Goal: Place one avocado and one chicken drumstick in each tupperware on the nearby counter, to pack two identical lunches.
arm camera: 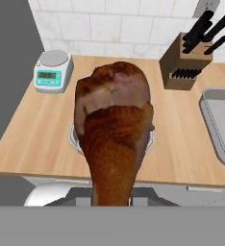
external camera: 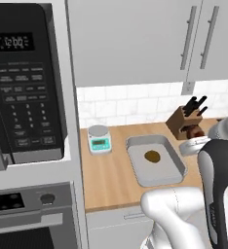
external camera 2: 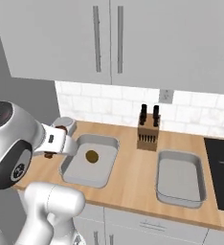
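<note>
A dark reddish-brown chicken drumstick [arm camera: 113, 129] hangs close in front of the hand camera, thick end away from it, with my gripper [external camera: 193, 137] shut on it. It hovers over the counter [external camera 2: 133, 177], above the near right part of the left tupperware [external camera: 135, 168]. An olive-brown avocado [external camera: 152, 156] lies in the middle of that tray [external camera 2: 68, 174]. In the hand view the drumstick hides most of this tray and the avocado, and my fingertips are hidden too. The right tupperware [external camera 2: 179, 196] holds nothing.
A white kitchen scale [external camera: 99, 138] stands at the back left of the counter, and a wooden knife block [external camera 2: 148, 134] stands at the back between the trays. A black cooktop [external camera 2: 221, 165] lies at the right end. A microwave [external camera: 23, 82] sits above an oven on the left.
</note>
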